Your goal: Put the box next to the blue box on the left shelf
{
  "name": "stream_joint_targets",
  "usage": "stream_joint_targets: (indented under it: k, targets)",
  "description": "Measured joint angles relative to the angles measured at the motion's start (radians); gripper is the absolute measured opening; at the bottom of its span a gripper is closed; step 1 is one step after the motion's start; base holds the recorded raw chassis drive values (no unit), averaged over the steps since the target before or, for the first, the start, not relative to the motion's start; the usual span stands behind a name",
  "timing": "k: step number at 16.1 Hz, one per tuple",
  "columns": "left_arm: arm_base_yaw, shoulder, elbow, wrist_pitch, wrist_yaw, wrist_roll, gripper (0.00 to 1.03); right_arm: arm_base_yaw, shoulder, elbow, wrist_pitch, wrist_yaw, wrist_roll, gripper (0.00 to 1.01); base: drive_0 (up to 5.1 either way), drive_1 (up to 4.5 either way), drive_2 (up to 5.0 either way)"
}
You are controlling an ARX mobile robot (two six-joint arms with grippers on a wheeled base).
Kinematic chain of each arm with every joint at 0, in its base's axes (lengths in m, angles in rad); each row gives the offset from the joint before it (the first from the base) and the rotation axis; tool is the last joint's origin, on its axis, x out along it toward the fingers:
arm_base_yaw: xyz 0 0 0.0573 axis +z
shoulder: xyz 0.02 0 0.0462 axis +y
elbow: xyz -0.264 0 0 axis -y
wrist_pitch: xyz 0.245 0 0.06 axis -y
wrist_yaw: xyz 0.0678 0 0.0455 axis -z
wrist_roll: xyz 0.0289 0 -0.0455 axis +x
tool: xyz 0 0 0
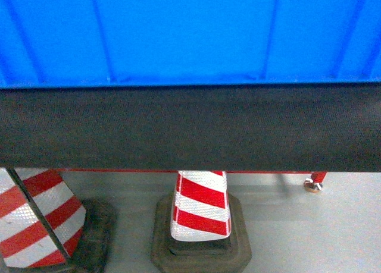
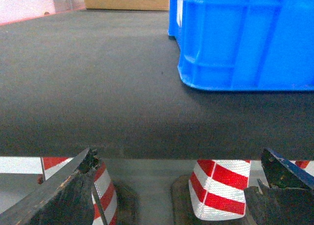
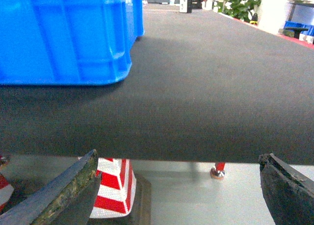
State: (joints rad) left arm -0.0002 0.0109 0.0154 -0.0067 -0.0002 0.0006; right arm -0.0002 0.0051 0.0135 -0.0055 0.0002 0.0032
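The box (image 1: 190,35) sits at the surface's (image 2: 88,87) near edge, long side toward me, between my open left hand (image 2: 176,190) and open right hand (image 3: 179,190), both below the edge.

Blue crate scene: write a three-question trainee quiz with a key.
1. True or false: the crate sits on the dark mat.
2. What stands on the floor below the mat's edge? A) striped cones B) buckets C) stools
3. Fill in: both the left gripper and right gripper have jaws spread ____.

Key: 1 true; 2 A, cones; 3 open, holding nothing.
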Motion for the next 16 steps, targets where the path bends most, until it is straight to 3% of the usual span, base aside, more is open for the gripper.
stream_joint_targets:
  k: [16]
  targets:
    - [0.000,0.000,0.000,-0.003,0.000,0.000,0.98,0.000,0.000,0.000,-0.001,-0.001,-0.001,0.98,0.0,0.00,0.0]
